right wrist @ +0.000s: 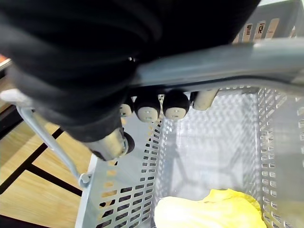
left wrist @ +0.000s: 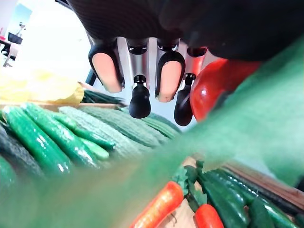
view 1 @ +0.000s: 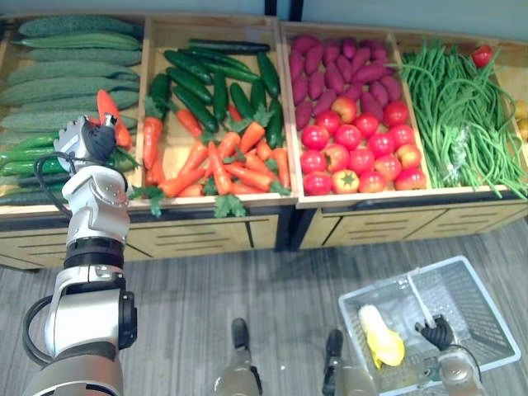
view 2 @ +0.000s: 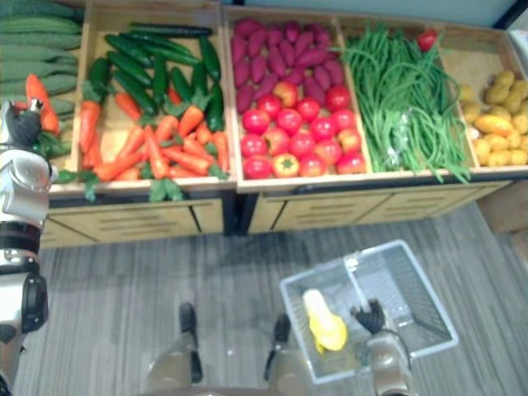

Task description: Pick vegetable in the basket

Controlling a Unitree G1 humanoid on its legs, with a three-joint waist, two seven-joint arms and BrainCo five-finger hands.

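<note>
My left hand [view 1: 87, 140] is raised over the left end of the produce stand, its fingers [left wrist: 167, 78] curled round an orange carrot [view 1: 107, 111] with green leaves. The carrot [left wrist: 216, 88] lies against the palm, above the long cucumbers. Down at the lower right, a grey wire basket [view 1: 487, 318] hangs over the floor. My right hand [view 1: 437, 332] is shut on the basket's handle [right wrist: 213, 66]. A yellow vegetable [view 1: 379, 334] lies inside the basket at its near left corner.
The wooden stand [view 1: 206, 227] holds bins of long cucumbers [view 1: 66, 58], carrots with dark cucumbers [view 1: 219, 161], purple sweet potatoes above tomatoes [view 1: 355, 140], green beans [view 1: 458, 107] and potatoes [view 2: 495, 111]. Grey striped floor [view 1: 247, 280] lies between the stand and the basket.
</note>
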